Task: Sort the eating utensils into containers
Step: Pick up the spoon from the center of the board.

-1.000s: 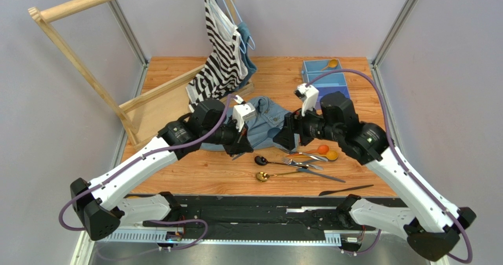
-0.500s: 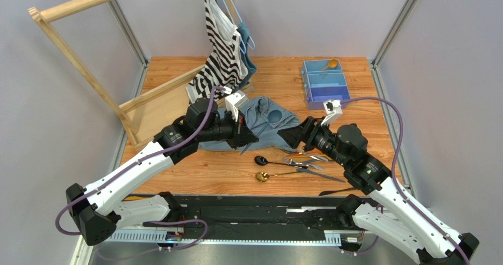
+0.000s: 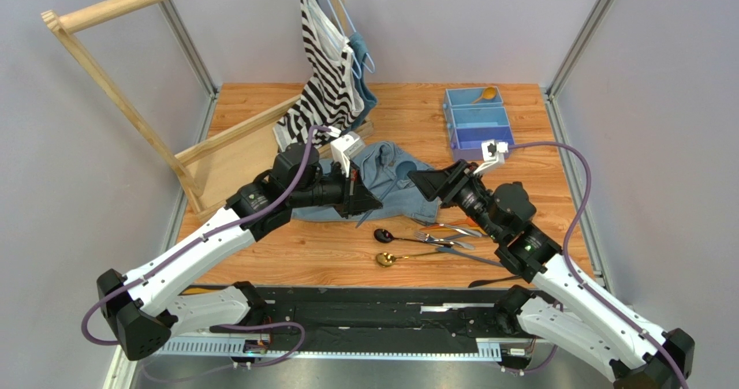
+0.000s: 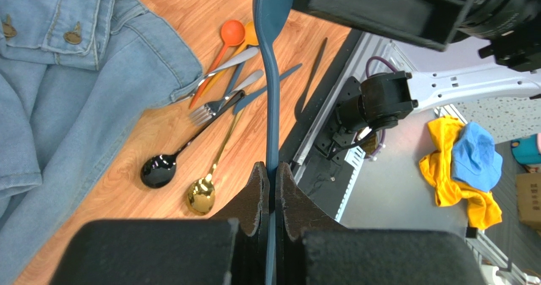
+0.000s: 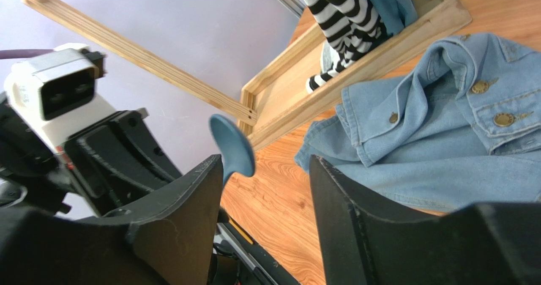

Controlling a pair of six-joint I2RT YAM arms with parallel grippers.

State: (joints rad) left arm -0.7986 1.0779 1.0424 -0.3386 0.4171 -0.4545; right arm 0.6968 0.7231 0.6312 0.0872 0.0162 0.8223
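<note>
My left gripper (image 3: 364, 202) is shut on the handle of a blue spoon (image 4: 273, 101) and holds it in the air, as the left wrist view (image 4: 271, 171) shows. My right gripper (image 3: 420, 180) is open and faces it; the spoon's bowl (image 5: 232, 147) sits just by its left finger in the right wrist view (image 5: 267, 161). On the table lie a black spoon (image 3: 382, 234), a gold spoon (image 3: 386, 258), silver forks (image 3: 438, 238), orange (image 4: 232, 30) and yellow (image 4: 251, 34) spoons and a dark knife (image 4: 312, 76). The light blue tray (image 3: 477, 129) at the back right holds one spoon (image 3: 487, 94).
A denim jacket (image 3: 390, 174) lies on the table under both grippers. A wooden rack (image 3: 130, 86) with a striped garment (image 3: 325, 69) on hangers stands at the back left. Metal frame posts edge the table.
My right arm has pulled its elbow back and down and turned its open gripper toward the left one. My left gripper has shifted slightly back over the jacket with the spoon.
</note>
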